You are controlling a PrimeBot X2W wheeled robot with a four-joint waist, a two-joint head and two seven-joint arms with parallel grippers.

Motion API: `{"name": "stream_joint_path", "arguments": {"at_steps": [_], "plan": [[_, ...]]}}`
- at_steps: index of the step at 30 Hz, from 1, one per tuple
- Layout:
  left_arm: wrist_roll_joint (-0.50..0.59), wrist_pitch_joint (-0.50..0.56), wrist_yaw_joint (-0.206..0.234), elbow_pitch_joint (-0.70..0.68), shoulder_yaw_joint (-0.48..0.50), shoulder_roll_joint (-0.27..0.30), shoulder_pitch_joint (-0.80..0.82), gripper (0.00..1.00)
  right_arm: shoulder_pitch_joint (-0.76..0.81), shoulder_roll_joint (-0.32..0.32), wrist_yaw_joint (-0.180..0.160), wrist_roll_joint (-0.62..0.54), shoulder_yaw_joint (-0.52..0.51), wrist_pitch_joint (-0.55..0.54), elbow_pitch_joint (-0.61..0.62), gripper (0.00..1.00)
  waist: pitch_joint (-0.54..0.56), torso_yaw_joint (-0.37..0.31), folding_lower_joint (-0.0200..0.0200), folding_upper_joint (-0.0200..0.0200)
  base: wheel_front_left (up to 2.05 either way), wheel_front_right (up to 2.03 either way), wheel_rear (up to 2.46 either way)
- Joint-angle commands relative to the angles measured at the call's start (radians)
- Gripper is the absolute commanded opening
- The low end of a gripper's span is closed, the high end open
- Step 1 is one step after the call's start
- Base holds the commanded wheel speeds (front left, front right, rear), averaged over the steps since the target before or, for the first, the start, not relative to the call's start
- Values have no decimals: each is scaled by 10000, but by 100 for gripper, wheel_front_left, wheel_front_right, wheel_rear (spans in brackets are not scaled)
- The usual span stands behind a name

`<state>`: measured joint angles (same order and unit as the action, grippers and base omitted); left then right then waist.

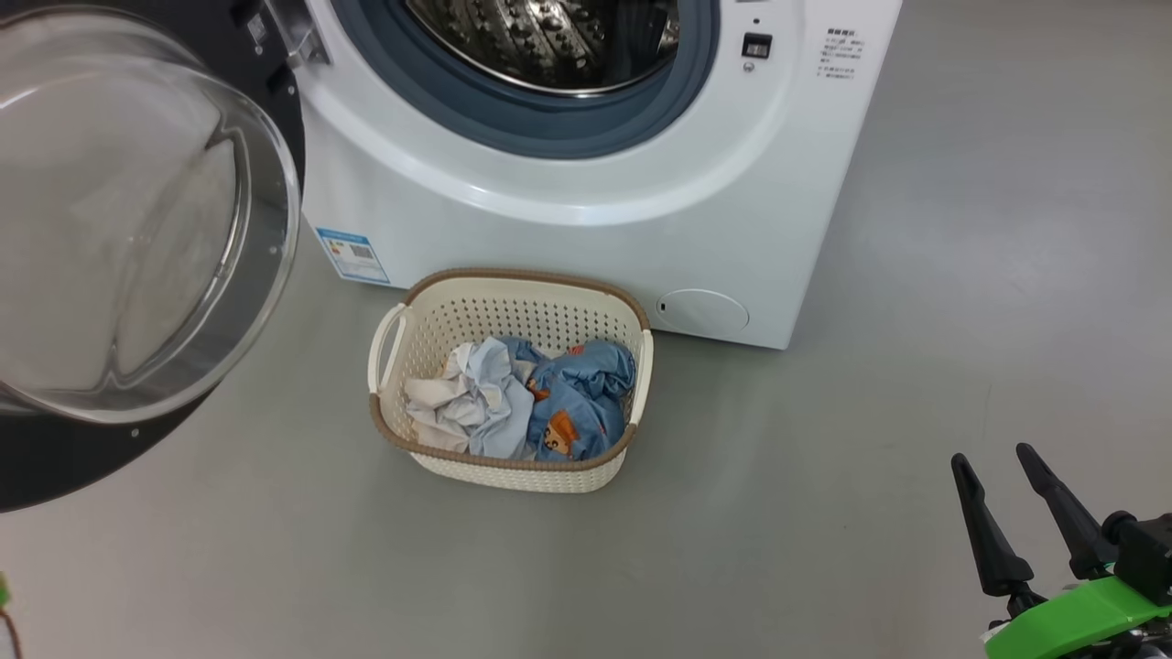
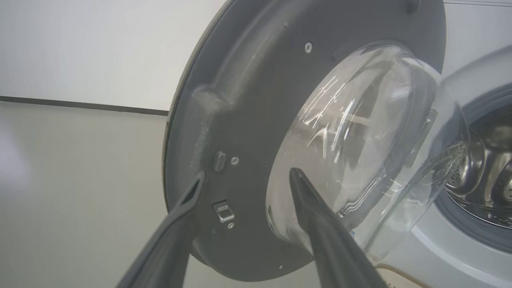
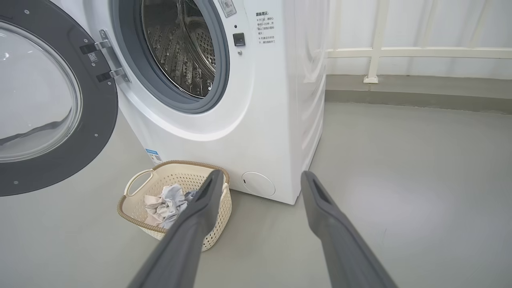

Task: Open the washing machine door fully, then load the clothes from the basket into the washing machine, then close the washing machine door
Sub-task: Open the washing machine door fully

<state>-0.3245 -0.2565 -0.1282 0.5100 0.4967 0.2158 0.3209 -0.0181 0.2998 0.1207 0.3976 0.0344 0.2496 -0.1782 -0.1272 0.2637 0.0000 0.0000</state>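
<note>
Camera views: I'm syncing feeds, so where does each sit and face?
Head view: on the head, looking down at the basket of clothes before the washing machine; right claw lower right.
Left wrist view: on the left wrist, facing the inner side of the open washing machine door; left claw, open.
Right wrist view: on the right wrist, facing the machine's front and basket; right claw, open.
Shared: head and right wrist views both show the basket.

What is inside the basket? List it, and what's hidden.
The basket holds a crumpled pale white-and-blue garment and a blue garment with orange prints. They cover most of its floor; anything beneath is hidden.
</note>
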Motion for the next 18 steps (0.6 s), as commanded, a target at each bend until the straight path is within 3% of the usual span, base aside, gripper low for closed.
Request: {"name": "stream_joint_path", "arguments": {"at_steps": [1, 9, 18], "plan": [[-116, -53, -23, -411, 76, 444, -92, 100, 41, 217, 100, -17, 213, 122, 227, 100, 115, -23, 0, 0, 0, 0, 0], [-583, -53, -24, -1616, -1108, 325, -1261, 100, 74, 168, 100, 4, 13, 122, 275, 100, 277, -314, 0, 0, 0, 0, 0], [-340, -53, -24, -2658, -2349, -193, -1758, 100, 32, 108, 100, -15, -73, 122, 281, 100, 330, -787, 0, 0, 0, 0, 0]]}}
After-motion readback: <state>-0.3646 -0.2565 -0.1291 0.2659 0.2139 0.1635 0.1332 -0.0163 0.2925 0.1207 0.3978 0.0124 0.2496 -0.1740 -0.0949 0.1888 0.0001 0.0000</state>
